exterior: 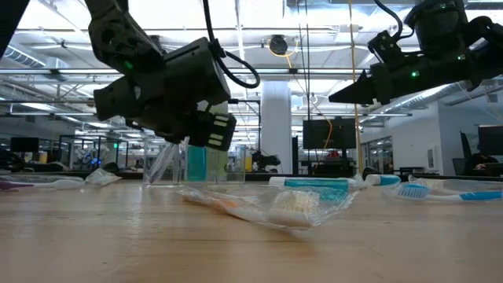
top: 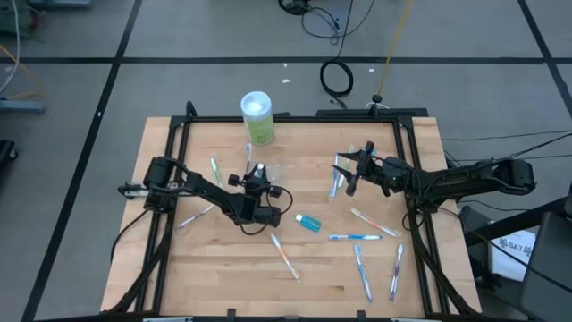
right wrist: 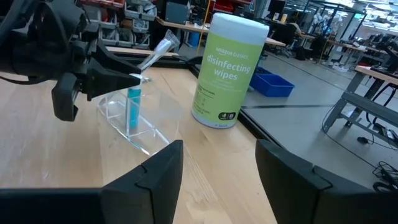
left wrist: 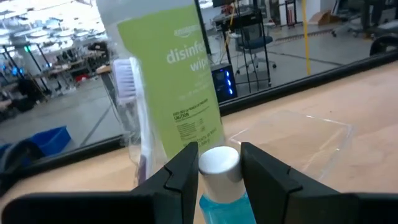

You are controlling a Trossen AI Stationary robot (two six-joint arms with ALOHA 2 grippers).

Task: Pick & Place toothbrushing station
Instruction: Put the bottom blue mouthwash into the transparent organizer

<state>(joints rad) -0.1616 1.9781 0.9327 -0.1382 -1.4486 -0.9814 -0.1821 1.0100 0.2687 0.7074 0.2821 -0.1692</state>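
We take the coming move to turn on one relation: the left claw (left wrist: 219, 180) pinches a small blue tube (left wrist: 222, 196) by its white cap, the tube's long axis running upright between the dark fingers, and the clear plastic cup (left wrist: 305, 140) lies just ahead of it, toward the right of the left wrist frame; so the carry is short, forward and down into the cup's mouth. In the high view the left claw (top: 259, 183) sits at the centre of the frame, with the cup (top: 271, 168) just above it and the green container (top: 256, 117) farther up, near the top edge of the desk (top: 223, 268); the left arm is plainly the nearer one. The right claw (right wrist: 217, 165) stands spread and empty, right of centre in the high view, looking across at the cup (right wrist: 130, 118), where the tube (right wrist: 133, 109) hangs upright over it. A second blue tube (top: 308, 223) lies flat at the middle of the desk, and toothbrushes (top: 356, 237) lie scattered toward the lower right, each lengthwise on the wood. As for writing, the green container (right wrist: 227, 71) reads "amazon basics" and "disinfecting wipes"; the smaller print is beyond us.
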